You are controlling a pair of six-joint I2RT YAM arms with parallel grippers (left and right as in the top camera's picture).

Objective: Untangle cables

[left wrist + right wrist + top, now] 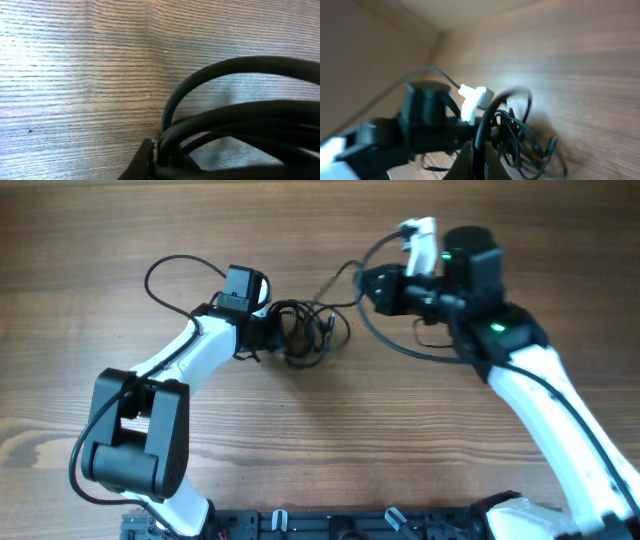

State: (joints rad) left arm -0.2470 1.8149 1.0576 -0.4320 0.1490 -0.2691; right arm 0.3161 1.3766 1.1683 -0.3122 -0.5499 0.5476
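**Both pincers clamped on the cables**

I am seeing the cables (305, 330) lying bunched in a dark tangle on the tabletop (100, 240). The left pincer (266, 332) is pressing in at the tangle's left edge and gripping a few cords. Its wrist view is cropping the fingers almost entirely and blurring the strands. The right pincer (362, 283) is moving fast, high above the table to the tangle's right, pinching a single cord tightly. I am not making out any plug ends in the knot.

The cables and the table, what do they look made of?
The cables: probably black plastic or rubber sheathing, smooth with a soft sheen up close. The table: wood or wood-look laminate, with straight grain lines and a satin glare.
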